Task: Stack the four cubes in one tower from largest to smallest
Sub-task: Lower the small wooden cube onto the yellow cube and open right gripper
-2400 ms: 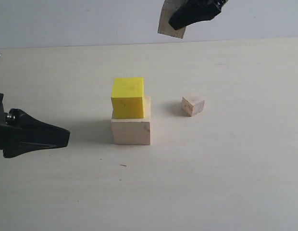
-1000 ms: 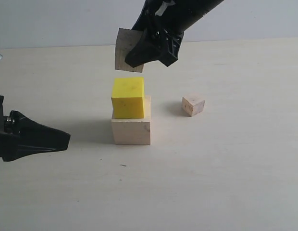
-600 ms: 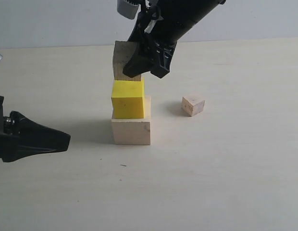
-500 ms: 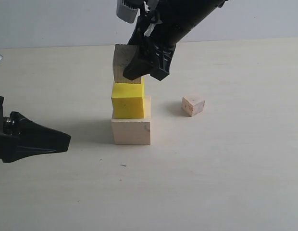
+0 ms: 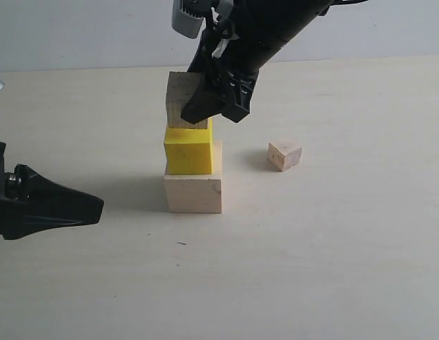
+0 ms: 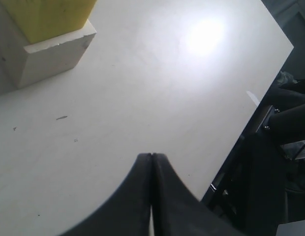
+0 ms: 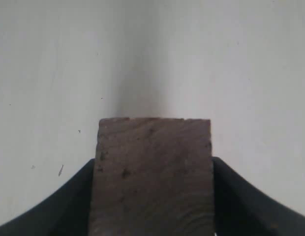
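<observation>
The pale whitish cube (image 5: 193,193) stands mid-table with the yellow cube (image 5: 188,147) on top of it. A tan wooden cube (image 5: 180,99) rests on or just above the yellow one, slightly tilted, with my right gripper (image 5: 205,106) shut on it; the right wrist view shows that cube (image 7: 152,177) filling the space between both fingers. The smallest tan cube (image 5: 284,155) lies alone to the right of the stack. My left gripper (image 5: 99,205) is shut and empty, low at the left, and its wrist view shows the pale cube (image 6: 44,54) and yellow cube (image 6: 49,17).
The table's edge (image 6: 251,113) and dark frame parts (image 6: 285,123) show in the left wrist view. A pale wall (image 5: 99,32) rises behind the table.
My right gripper has lowered the tan cube from above the stack down onto the yellow cube. The left gripper has stayed put.
</observation>
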You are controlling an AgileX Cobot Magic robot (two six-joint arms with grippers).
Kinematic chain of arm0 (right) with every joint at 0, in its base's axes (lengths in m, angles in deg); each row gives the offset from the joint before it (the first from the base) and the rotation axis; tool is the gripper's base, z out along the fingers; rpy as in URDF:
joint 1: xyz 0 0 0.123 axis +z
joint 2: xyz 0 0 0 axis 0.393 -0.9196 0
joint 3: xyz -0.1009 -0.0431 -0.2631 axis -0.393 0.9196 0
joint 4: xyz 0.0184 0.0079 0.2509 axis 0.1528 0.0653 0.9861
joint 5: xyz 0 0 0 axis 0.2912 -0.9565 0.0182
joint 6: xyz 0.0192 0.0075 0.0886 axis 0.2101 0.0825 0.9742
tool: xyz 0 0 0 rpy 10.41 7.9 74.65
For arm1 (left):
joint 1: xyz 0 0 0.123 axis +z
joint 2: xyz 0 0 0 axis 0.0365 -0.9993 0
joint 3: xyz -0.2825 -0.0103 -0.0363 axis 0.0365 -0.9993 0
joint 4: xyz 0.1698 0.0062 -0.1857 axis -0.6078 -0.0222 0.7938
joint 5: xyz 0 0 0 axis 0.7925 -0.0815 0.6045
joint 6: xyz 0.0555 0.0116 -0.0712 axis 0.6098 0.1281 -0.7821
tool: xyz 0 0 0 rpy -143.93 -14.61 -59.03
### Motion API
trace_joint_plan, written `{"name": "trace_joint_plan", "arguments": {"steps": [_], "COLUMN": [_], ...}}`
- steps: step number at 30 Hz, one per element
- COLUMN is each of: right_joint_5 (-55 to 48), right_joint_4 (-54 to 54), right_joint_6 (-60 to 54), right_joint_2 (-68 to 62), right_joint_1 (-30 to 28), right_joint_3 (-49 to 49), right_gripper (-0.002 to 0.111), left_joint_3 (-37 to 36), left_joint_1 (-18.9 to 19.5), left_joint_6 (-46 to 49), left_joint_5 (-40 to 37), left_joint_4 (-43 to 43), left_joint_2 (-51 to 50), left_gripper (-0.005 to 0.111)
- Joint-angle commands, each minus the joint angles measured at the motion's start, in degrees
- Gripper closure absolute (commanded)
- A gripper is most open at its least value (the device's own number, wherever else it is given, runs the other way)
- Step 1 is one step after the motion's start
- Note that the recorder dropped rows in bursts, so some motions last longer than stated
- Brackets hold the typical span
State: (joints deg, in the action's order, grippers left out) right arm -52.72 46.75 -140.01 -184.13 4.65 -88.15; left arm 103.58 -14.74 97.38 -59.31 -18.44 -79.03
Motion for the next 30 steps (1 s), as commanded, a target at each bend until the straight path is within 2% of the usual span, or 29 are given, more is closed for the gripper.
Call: {"name": "trace_joint_plan", "arguments": {"steps": [1, 20, 24, 27, 30], "right_joint_5": [-0.3, 0.7, 0.5, 0.6, 0.5], "right_joint_4": [2.5, 2.3, 1.1, 1.4, 3.3], "right_joint_6": [-1.5, -2.1, -2.1, -2.0, -2.0], "right_joint_2": [0.0, -1.6, -1.9, -1.9, -1.9], "right_joint_1": [0.2, 0.2, 0.2, 0.2, 0.2], "right_joint_3": [0.0, 0.0, 0.0, 0.0, 0.0], "right_gripper": [0.108, 0.106, 0.088, 0.063, 0.048], "left_joint_3": [0.3, 0.3, 0.3, 0.3, 0.3], "left_joint_1": [0.1, 0.1, 0.1, 0.1, 0.1], "left_joint_6": [0.2, 0.2, 0.2, 0.2, 0.2], "left_joint_5": [0.5, 0.6, 0.6, 0.6, 0.6], "left_joint_4": [0.1, 0.1, 0.1, 0.1, 0.1], "left_joint_2": [0.3, 0.3, 0.3, 0.3, 0.3], "left_gripper": [0.107, 0.107, 0.107, 0.107, 0.107]}}
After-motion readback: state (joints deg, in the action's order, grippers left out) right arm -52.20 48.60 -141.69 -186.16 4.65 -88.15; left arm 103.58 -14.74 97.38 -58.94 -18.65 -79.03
